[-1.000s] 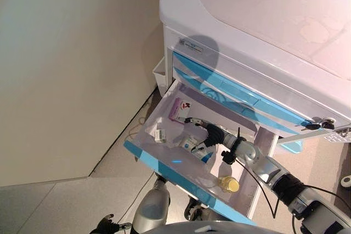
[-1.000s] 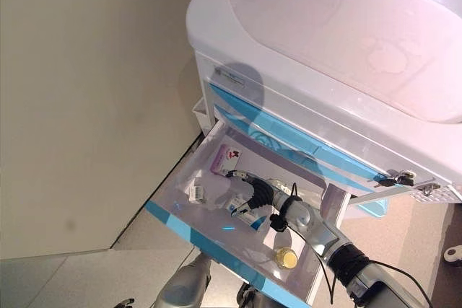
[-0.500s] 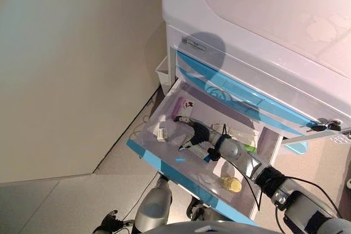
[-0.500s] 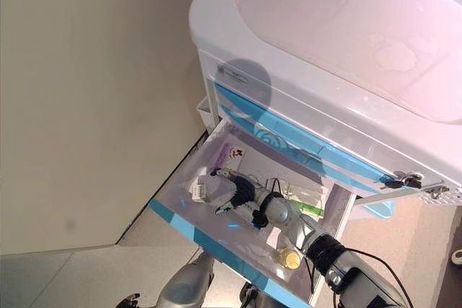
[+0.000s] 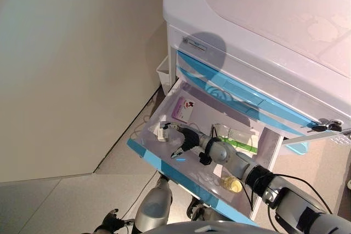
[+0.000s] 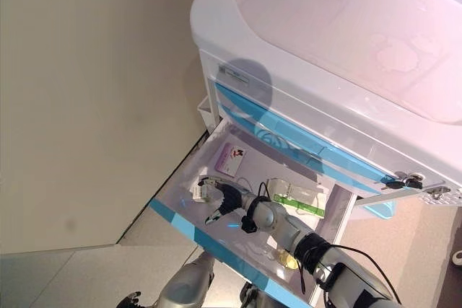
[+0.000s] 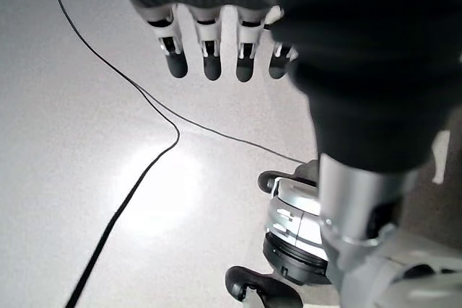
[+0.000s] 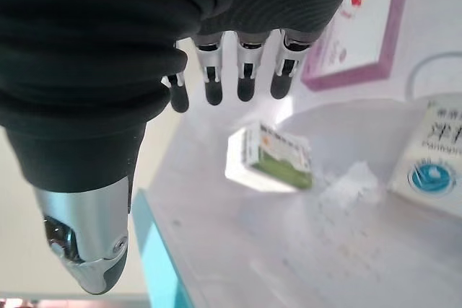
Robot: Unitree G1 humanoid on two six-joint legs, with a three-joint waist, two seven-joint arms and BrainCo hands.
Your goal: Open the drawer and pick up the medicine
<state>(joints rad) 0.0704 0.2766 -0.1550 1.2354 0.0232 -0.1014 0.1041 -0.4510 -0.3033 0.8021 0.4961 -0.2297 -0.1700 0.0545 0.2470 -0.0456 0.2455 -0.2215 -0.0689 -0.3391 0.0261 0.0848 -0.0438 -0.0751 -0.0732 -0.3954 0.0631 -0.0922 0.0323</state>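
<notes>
Right wrist view shows the right robot hand, fingers relaxed and empty, hovering over the small green-and-white medicine box in the open drawer; judged next: lower toward 5 o'clock and close.

Both eye views look down from the head, well above, at the white cart and its open drawer, so they share nearly the whole scene. The right wrist cam sits very close inside that drawer, looking past its hand at the boxes. The left wrist cam faces the floor, sharing only the left hand and the floor with its cable with the eye views.
</notes>
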